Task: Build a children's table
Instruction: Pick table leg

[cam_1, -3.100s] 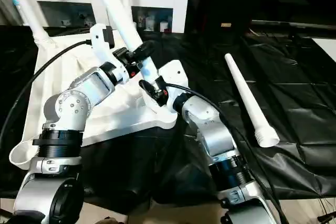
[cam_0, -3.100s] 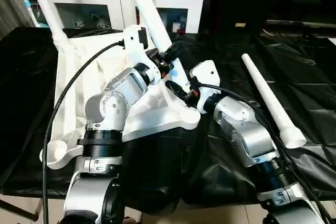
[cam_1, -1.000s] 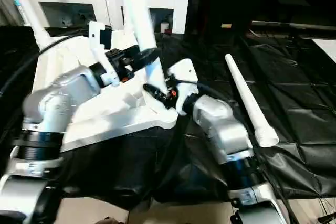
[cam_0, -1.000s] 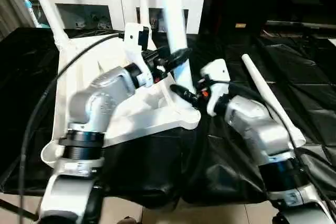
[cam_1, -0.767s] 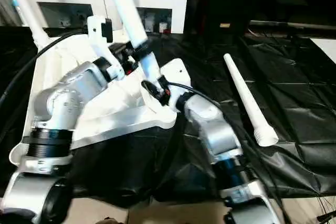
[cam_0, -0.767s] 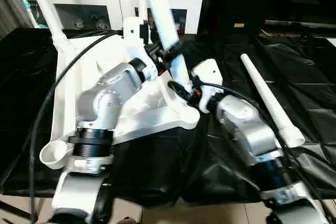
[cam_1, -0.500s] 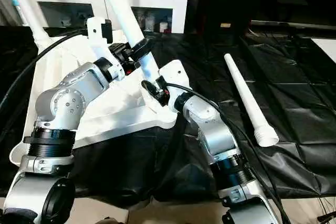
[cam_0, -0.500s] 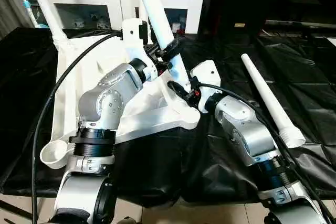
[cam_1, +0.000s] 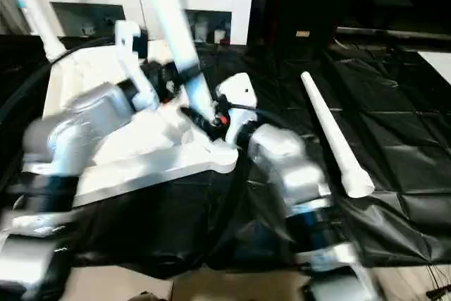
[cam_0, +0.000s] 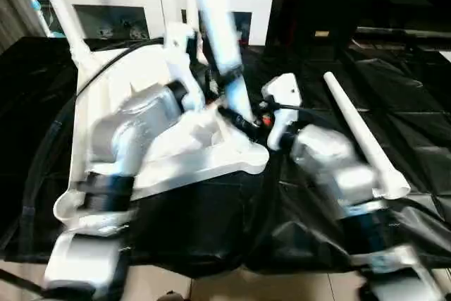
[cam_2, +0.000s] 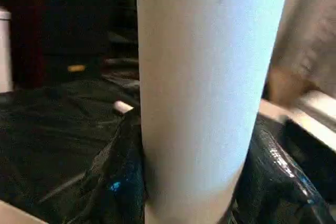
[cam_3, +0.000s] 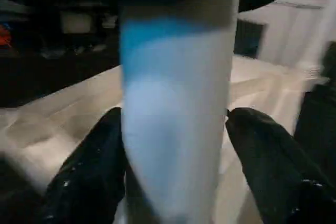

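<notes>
one upturned table top (cam_0: 141, 96) on black-draped table (cam_0: 416, 103), near its left edge; four legs: two socketed at far corners, one loose leg (cam_0: 359, 135) lying right, one held leg (cam_0: 218, 26) at near-right corner socket; left gripper (cam_0: 222, 79) clamped round it; right gripper (cam_3: 176, 171) fingers hugging its base.

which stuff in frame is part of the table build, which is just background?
Job:
- tabletop, upside down
- leg in both grippers, left above right
- two legs standing at the far corners
- spare leg lying on the cloth

Lying about:
- black cloth
- white cabinet behind
</notes>
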You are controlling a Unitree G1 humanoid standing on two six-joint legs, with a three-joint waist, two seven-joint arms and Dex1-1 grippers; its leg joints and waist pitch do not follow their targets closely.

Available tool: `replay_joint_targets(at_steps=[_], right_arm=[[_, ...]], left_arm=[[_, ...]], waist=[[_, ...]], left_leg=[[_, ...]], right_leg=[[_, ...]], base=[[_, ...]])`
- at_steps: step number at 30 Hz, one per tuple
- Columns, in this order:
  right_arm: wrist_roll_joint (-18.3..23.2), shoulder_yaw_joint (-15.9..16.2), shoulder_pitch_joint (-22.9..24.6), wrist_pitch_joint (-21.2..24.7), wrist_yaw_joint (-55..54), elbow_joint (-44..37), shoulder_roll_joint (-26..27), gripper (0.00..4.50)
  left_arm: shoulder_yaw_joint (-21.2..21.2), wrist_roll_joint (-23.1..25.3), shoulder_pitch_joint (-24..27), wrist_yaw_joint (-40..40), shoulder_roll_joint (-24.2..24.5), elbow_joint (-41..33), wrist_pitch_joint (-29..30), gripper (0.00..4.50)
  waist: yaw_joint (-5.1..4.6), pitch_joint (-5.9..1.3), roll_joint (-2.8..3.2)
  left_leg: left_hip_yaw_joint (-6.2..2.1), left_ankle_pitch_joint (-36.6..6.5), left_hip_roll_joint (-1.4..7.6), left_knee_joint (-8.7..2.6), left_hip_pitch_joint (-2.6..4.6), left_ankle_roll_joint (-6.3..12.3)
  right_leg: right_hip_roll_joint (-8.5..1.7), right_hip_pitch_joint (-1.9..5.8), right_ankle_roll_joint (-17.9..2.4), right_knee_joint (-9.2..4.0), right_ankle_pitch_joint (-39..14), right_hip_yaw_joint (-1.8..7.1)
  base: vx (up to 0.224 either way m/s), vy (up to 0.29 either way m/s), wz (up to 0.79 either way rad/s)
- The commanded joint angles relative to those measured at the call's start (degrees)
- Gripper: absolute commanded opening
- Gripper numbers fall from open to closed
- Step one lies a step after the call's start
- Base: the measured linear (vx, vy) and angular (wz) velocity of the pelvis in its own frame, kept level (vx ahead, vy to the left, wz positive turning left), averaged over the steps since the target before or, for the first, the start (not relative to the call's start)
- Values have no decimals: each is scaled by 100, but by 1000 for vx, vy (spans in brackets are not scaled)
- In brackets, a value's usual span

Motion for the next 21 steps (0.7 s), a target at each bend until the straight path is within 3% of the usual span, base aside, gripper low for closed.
replay_joint_targets(at_steps=[1, 8, 9, 13, 21], right_arm=[[93, 168, 44, 194, 559, -187, -304, 313], [250, 278, 177, 447, 1017, -407, -601, 313], [268, 281, 189, 480, 1051, -430, -626, 286], [284, 298, 234, 535, 1090, -496, -646, 267], [265, 277, 277, 587, 1049, -542, -629, 201]], left_arm=[[-211, -169, 15, -629, 238, -343, 180, 188], [-212, -346, 29, -1019, 461, -494, 265, 188], [-201, -369, 27, -1050, 473, -501, 276, 188], [-193, -385, 54, -1150, 508, -531, 295, 188], [-170, -399, 15, -1158, 505, -462, 293, 188]], waist=[[3, -410, 13], [3, -403, -2], [5, -408, -3], [5, -414, 30], [5, -416, 19]], left_leg=[[-90, -952, 273, -388, 91, 164], [-85, -962, 260, -380, 84, 128], [-88, -912, 264, -381, 81, 129], [-94, -923, 262, -377, 81, 123], [-93, -931, 261, -377, 85, 96]], right_leg=[[-452, 356, -1062, -350, -978, 298], [-450, 353, -1020, -370, -1175, 303], [-445, 355, -1007, -364, -1128, 303], [-446, 353, -1042, -359, -1092, 296], [-444, 352, -1037, -364, -1092, 295]], base=[[0, 0, 0], [0, 0, 0], [0, 0, 0], [0, 0, 0], [0, 0, 0]])
